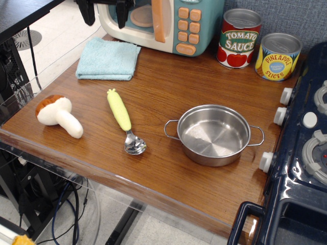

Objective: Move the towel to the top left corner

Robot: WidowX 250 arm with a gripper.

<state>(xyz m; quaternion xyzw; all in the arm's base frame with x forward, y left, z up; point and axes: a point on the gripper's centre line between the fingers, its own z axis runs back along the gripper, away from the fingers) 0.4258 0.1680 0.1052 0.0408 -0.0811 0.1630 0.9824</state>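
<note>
My claw [104, 11] hangs at the top edge of the view, above the table's far left corner, with its 2 black fingers [88, 11] spread wide and nothing between them. Only the finger ends show; the rest of the arm is cut off by the frame.

The light blue towel [108, 59] lies flat and folded on the brown wood-grain table [168, 81], in the top left corner [99, 43], just in front of a toy microwave [163, 23] and close to the clear acrylic edge. Nothing holds it; it rests on its own, below my claw and clear of it. I judge the towel sits where the task wants it, so my claw is empty because its work looks done.

The other things lie well apart from the towel: a plush mushroom [57, 116] near the left edge, a yellow-handled spoon [124, 122] mid-table, and a steel pot [213, 134] toward the right. 2 cans, tomato sauce [239, 39] and pineapple slices [277, 56], stand at the back right beside a dark blue toy stove [301, 153].
</note>
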